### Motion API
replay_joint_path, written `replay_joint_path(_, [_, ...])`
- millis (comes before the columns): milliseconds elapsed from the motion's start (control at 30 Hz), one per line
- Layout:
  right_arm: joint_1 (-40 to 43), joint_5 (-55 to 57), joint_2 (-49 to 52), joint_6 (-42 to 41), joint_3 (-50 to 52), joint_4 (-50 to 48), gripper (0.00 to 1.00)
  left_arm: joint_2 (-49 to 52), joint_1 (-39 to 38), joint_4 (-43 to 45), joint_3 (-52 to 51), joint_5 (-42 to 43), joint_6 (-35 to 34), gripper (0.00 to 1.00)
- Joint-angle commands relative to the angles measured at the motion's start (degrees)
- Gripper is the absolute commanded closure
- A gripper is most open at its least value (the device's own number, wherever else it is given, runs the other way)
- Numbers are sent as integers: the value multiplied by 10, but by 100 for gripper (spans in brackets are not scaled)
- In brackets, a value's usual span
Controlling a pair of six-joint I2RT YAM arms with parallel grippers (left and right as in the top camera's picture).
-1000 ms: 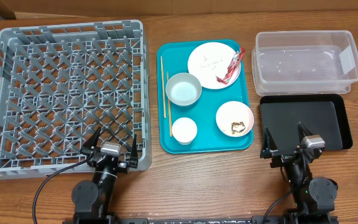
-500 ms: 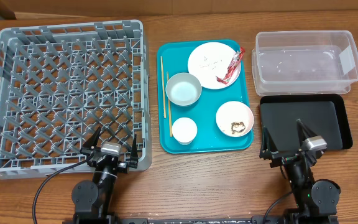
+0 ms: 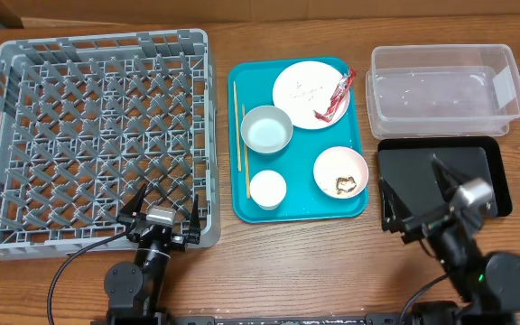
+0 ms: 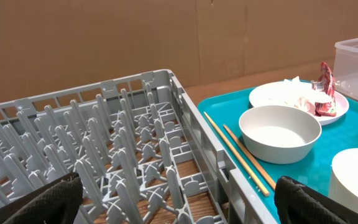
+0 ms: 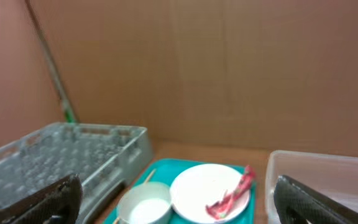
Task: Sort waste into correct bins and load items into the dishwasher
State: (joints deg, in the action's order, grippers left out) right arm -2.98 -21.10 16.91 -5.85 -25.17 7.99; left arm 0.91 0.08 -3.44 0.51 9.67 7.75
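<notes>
Wrapper rests on the plate, well apart from the spread, apparently empty right end effector.

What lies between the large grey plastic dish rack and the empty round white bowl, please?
Two thin pale wooden chopsticks on the teal tray, seen overhead.

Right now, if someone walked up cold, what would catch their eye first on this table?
The bright teal tray in the middle, and on it the red-and-white snack wrapper lying across the right edge of the white plate. Then the big grey dish rack filling the left side.
</notes>
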Motion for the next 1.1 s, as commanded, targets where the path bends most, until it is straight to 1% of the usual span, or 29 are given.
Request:
replay_joint_path(0, [1, -46, 92, -2, -96, 32, 0, -6, -1, -1, -2, 0, 10, 0])
replay_joint_path(133, [0, -47, 221, -3, -224, 96, 0, -6, -1, -1, -2, 0, 10, 0])
replay_joint_path(200, [0, -47, 308, -9, -308, 142, 0, -6, -1, -1, -2, 0, 10, 0])
replay_joint_path(233, [0, -46, 333, -12, -332, 157, 0, -6, -1, -1, -2, 0, 10, 0])
replay_joint_path(267, [0, -46, 392, -17, -386, 194, 0, -6, -1, -1, -2, 0, 10, 0])
replay_joint_path(300, [0, -47, 419, -17, -410, 212, 0, -6, -1, -1, -2, 0, 10, 0])
replay_joint_path(433, [-27, -47, 593, -17, -565, 317, 0, -6, -1, -1, -2, 0, 10, 0])
replay_joint_path(533, [-54, -59, 712, -19, -664, 363, 0, -6, -1, -1, -2, 0, 10, 0])
replay_joint_path(600, [-67, -98, 765, -18, -692, 349, 0, -6, -1, -1, -2, 0, 10, 0])
replay_joint_path(667, [-75, -125, 804, -18, -694, 315, 1, -6, -1, -1, -2, 0, 10, 0])
replay_joint_path(833, [-88, -132, 887, -19, -694, 269, 0, -6, -1, -1, -2, 0, 10, 0])
replay_joint_path(900, [-99, -84, 913, -44, -694, 262, 0, -6, -1, -1, -2, 0, 10, 0])
replay_joint_path(967, [-118, 4, 936, -82, -694, 257, 0, -6, -1, -1, -2, 0, 10, 0])
replay_joint_path(1000, [-131, 61, 945, -106, -694, 257, 0, -6, -1, -1, -2, 0, 10, 0])
replay_joint_path(1067, [-161, 208, 963, -185, -694, 263, 0, -6, -1, -1, -2, 0, 10, 0])
